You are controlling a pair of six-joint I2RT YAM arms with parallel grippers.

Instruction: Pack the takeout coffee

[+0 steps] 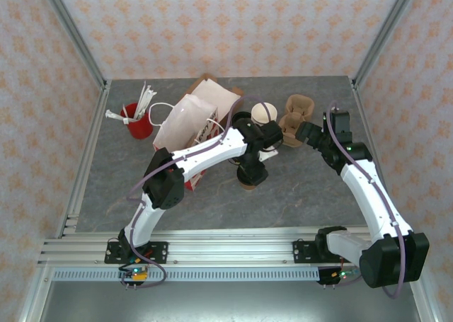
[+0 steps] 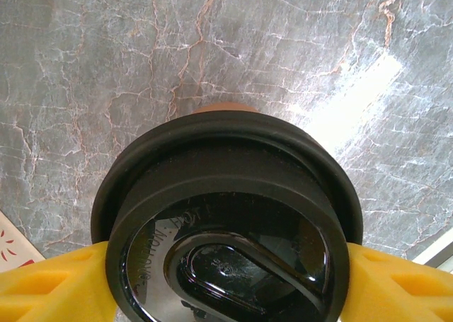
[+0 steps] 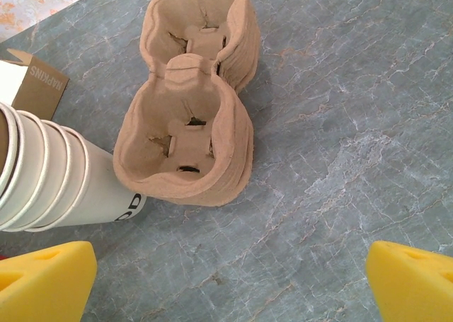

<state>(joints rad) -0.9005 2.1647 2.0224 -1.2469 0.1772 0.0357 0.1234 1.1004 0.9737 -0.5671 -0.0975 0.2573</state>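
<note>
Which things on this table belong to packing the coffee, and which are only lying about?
For the job: coffee cup with black lid, held by the left hand; cardboard cup carrier; probably the white paper bag.
Lying about: stack of white cups; red cup of white sticks; napkin box.

Left arm (image 1: 209, 151): white links, black joints, purple cable running alongside. Right arm (image 1: 368, 187): same white-and-black build, purple cable. Left fingers (image 2: 49, 283), right fingers (image 3: 46, 276): bright yellow blocks. Black mounting brackets (image 1: 138, 251) at bases.

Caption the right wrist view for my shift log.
Open right gripper poised before an empty two-slot pulp carrier, stacked white cups beside it.
</note>
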